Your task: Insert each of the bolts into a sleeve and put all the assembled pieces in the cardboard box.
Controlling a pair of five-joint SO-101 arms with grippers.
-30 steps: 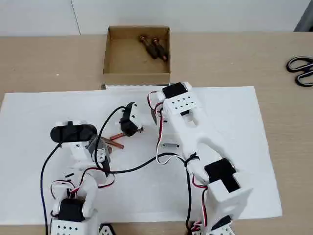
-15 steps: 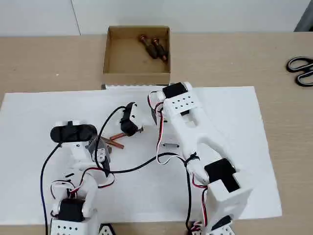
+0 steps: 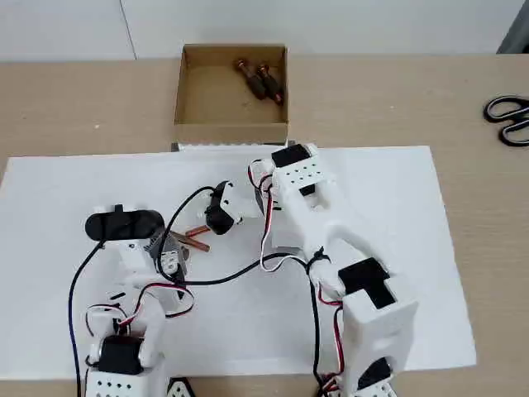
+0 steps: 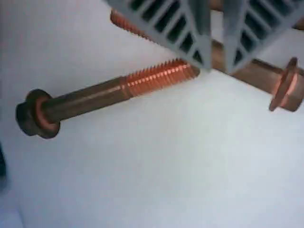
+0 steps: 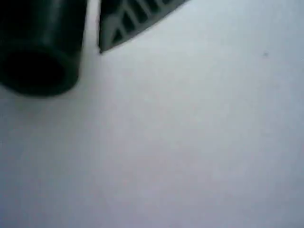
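Three copper bolts [image 3: 198, 236] lie close together on the white paper [image 3: 397, 190]. My left gripper [image 3: 180, 246] stands right beside them. In the left wrist view one bolt [image 4: 95, 97] lies free, and another bolt [image 4: 266, 78] runs under the grey fingertips. The left gripper [image 4: 216, 69] is shut, with a thin slit between its fingers and nothing gripped. My right gripper [image 3: 221, 217] hangs just past the bolts, shut on a dark sleeve [image 5: 38, 57]. That sleeve's open end shows beside one grey finger [image 5: 128, 23], above the paper.
The cardboard box [image 3: 186, 99] stands at the far edge of the paper and holds two assembled pieces [image 3: 258, 78]. Scissors [image 3: 508, 116] lie at the far right of the wooden table. Black cables loop between the two arms.
The right arm has shifted a little toward the left arm, and its gripper has moved slightly. The bolts and the left gripper have stayed put.
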